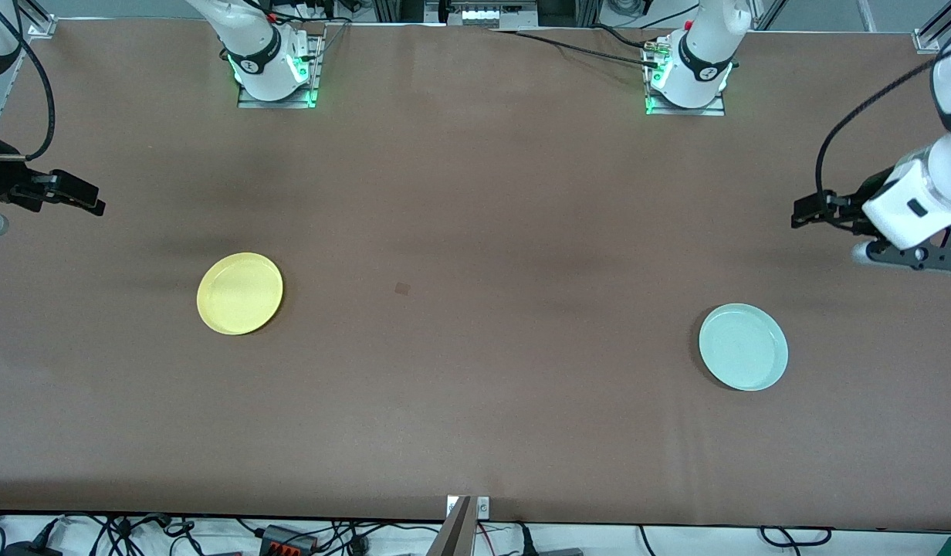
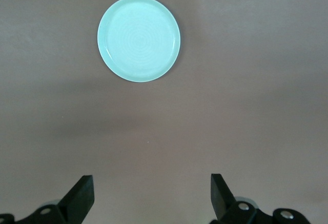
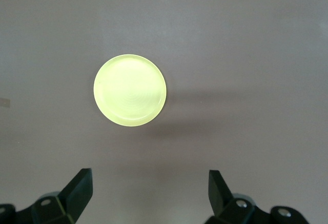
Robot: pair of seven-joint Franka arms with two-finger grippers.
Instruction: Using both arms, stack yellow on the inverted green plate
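The yellow plate (image 1: pixel 240 293) lies rim up on the brown table toward the right arm's end; it also shows in the right wrist view (image 3: pixel 130 89). The pale mint-green plate (image 1: pixel 743 347) lies rim up toward the left arm's end, a little nearer the front camera; it also shows in the left wrist view (image 2: pixel 139 38). My right gripper (image 1: pixel 86 199) (image 3: pixel 150 175) hangs open and empty over the table's end, apart from the yellow plate. My left gripper (image 1: pixel 803 211) (image 2: pixel 151 180) hangs open and empty over the other end, apart from the green plate.
The two arm bases (image 1: pixel 275 73) (image 1: pixel 688 77) stand along the table's edge farthest from the front camera. A small dark mark (image 1: pixel 402 289) is on the table between the plates. Cables (image 1: pixel 290 537) lie below the front edge.
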